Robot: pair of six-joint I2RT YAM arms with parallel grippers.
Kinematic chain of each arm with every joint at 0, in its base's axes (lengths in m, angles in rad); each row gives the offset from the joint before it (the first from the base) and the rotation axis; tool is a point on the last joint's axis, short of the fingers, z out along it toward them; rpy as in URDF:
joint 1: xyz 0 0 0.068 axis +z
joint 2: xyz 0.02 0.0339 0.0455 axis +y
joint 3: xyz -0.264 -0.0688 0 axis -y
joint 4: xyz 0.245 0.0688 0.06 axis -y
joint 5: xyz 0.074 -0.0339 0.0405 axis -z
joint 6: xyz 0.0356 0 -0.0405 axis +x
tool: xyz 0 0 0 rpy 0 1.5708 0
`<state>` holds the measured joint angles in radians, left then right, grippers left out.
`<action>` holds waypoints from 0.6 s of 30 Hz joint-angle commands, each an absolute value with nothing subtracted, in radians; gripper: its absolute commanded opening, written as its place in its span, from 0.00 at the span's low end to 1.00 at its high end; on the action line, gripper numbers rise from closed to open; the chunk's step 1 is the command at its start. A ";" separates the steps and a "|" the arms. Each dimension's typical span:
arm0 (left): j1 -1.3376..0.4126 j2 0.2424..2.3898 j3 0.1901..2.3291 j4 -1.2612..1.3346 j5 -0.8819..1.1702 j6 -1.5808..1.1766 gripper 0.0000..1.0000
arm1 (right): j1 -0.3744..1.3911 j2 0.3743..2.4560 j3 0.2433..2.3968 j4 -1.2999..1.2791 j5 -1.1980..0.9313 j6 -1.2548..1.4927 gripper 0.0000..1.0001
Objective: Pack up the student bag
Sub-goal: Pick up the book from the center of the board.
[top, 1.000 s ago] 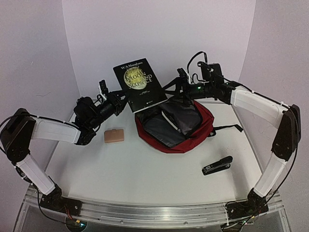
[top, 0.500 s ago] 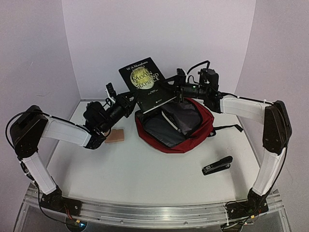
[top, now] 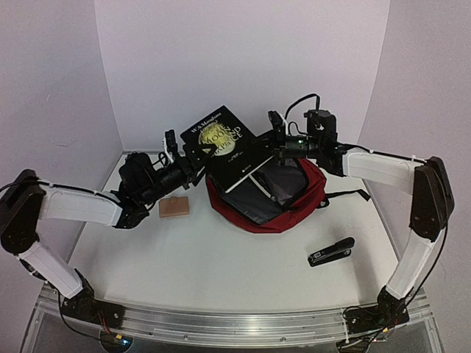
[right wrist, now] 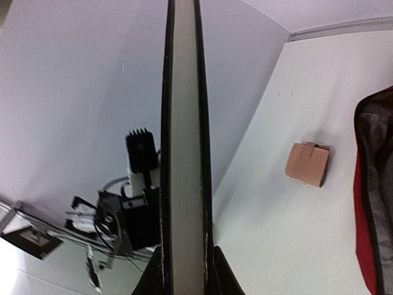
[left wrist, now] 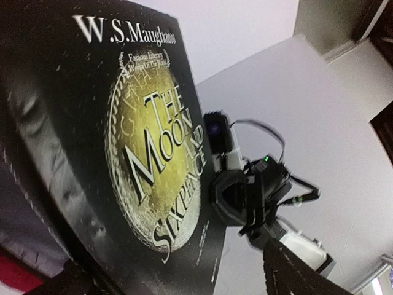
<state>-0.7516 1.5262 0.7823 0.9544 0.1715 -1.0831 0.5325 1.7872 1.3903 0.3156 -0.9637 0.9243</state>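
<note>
The student bag (top: 298, 208) lies open at the back middle of the table, dark red with its grey lining (top: 254, 193) showing. A black book (top: 224, 141) with a gold moon on its cover hangs tilted above the bag's left rim. My right gripper (top: 274, 144) is shut on the book's right edge; in the right wrist view its fingers (right wrist: 224, 275) press both covers of the book (right wrist: 184, 153). My left gripper (top: 197, 154) is open at the book's left corner. In the left wrist view one finger (left wrist: 301, 270) stands clear of the cover (left wrist: 123, 153).
A tan wallet (top: 175, 207) lies on the table left of the bag, under the left arm, and shows in the right wrist view too (right wrist: 309, 163). A black stapler (top: 331, 251) lies at the front right. A bag strap (top: 353, 194) trails to the right.
The right gripper reached the book's right edge and shut on it. The left gripper let go and opened. The book has tipped over to the left, lower above the bag.
</note>
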 commanded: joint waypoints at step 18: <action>-0.730 1.317 1.037 -0.147 0.845 -0.459 0.88 | 0.553 1.483 1.415 -0.919 -1.140 -0.294 0.00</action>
